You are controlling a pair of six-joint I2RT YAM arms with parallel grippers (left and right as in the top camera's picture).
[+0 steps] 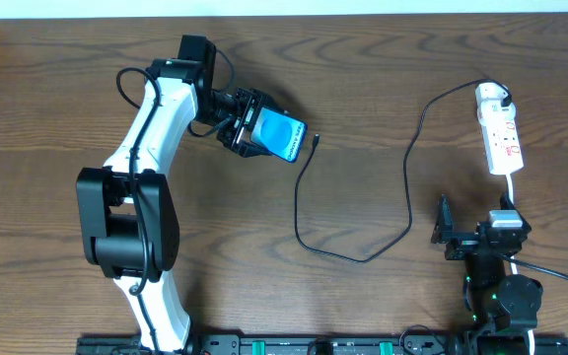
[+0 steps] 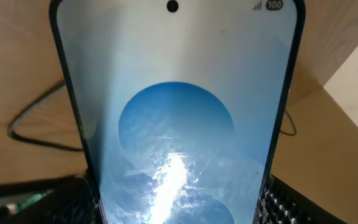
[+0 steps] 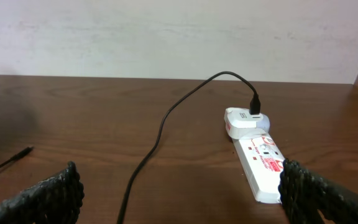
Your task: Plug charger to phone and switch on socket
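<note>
From overhead, the left gripper (image 1: 254,128) is clamped on one end of the phone (image 1: 284,135) at the table's (image 1: 67,118) far left-centre, with the blue screen angled up. The left wrist view adds detail. The screen fills it, with a punch-hole lens and a "100" mark at the top, and a textured finger (image 2: 291,205) presses each long edge. Loops of the charger (image 1: 407,168) show behind the phone on both sides there, but its tip (image 1: 316,139) is hidden.

Overhead shows that tip just beside the phone's free end. It looks to be a hair apart, though the view is too coarse to be sure. From there the black cable drops, curves along the table and climbs to the white plug (image 1: 491,96) at the far end of the socket (image 1: 503,143), near the right edge.

The right wrist view shows the cable entering the plug from above, and red marks on the socket's face. The switch position is too small to read. It also shows the tip lying flat on the wood at far left.

The right gripper (image 3: 179,186) has its jaws spread wide, holding nothing, near the socket's near end.
</note>
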